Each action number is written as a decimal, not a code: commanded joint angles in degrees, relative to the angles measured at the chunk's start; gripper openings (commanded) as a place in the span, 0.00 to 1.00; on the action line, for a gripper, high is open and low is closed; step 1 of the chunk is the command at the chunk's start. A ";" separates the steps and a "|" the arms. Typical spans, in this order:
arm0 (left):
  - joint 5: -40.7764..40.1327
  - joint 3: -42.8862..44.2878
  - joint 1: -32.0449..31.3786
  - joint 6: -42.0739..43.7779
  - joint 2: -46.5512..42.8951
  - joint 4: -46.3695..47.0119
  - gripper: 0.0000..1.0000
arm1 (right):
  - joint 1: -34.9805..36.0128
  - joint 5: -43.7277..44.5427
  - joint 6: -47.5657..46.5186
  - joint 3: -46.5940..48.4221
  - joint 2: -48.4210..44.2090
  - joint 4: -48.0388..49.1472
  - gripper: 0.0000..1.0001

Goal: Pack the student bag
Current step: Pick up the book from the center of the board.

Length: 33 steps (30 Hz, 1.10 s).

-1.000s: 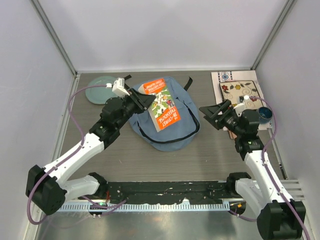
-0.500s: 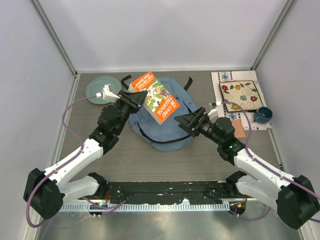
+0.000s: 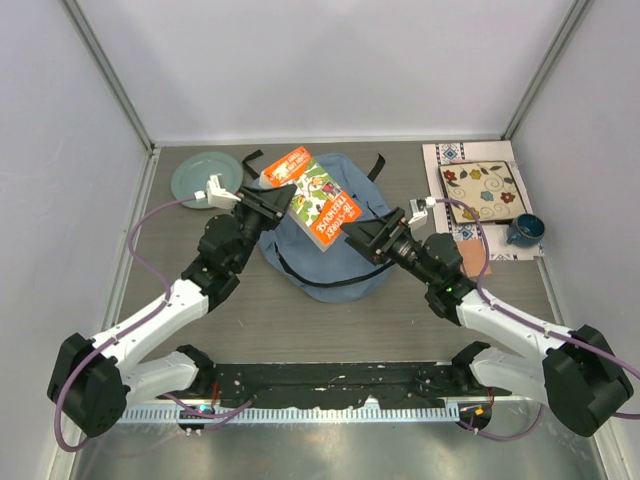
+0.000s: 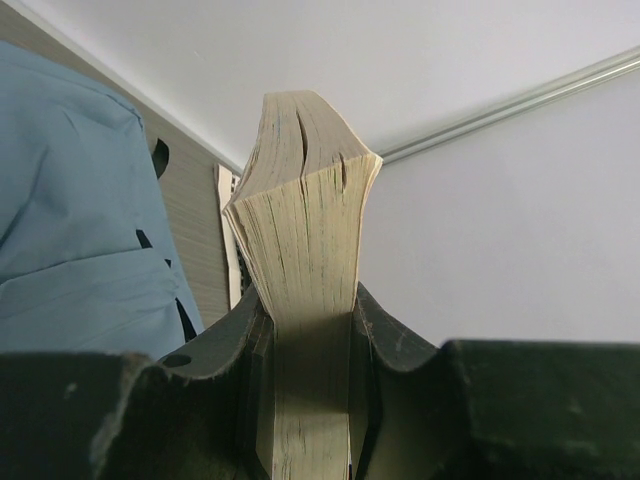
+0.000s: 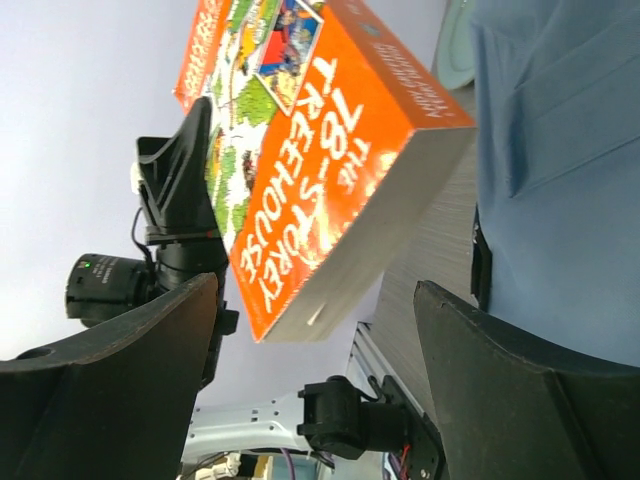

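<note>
The student bag (image 3: 335, 262), light blue with a dark zipper, lies flat at the table's middle. An orange paperback book (image 3: 316, 200) hangs over the bag's upper left part, held by its left edge. My left gripper (image 3: 279, 198) is shut on it. In the left wrist view the yellowed page block (image 4: 305, 250) stands clamped in my left gripper (image 4: 311, 400), with the bag (image 4: 70, 200) to the left. My right gripper (image 3: 362, 234) is open just right of the book. In the right wrist view the book's corner (image 5: 320, 170) floats beyond my right gripper (image 5: 315, 340), untouched, beside the bag (image 5: 570, 150).
A pale green plate (image 3: 198, 180) lies at the back left. At the back right a flower-patterned board (image 3: 482, 190) rests on a white mat, with a dark blue mug (image 3: 525, 230) beside it. Grey walls close in on three sides.
My right arm has swung left from beside the mug to the book's right edge, jaws still wide. My left gripper has raised and turned the book a little.
</note>
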 commanded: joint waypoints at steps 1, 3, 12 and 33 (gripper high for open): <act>-2.07 0.97 -0.22 -2.07 -2.24 8.53 0.00 | 0.58 1.80 1.17 1.80 0.27 6.71 0.85; -1.01 1.32 -0.22 -2.69 -1.88 8.53 0.00 | 0.50 1.37 1.25 2.32 1.41 7.24 0.85; -0.05 1.58 -1.54 -3.48 -1.71 9.06 0.00 | 0.50 -2.06 2.84 6.80 7.30 11.20 0.85; 8.91 4.66 -2.33 3.96 4.44 -1.29 0.06 | 0.59 0.74 3.90 7.25 6.96 16.07 0.02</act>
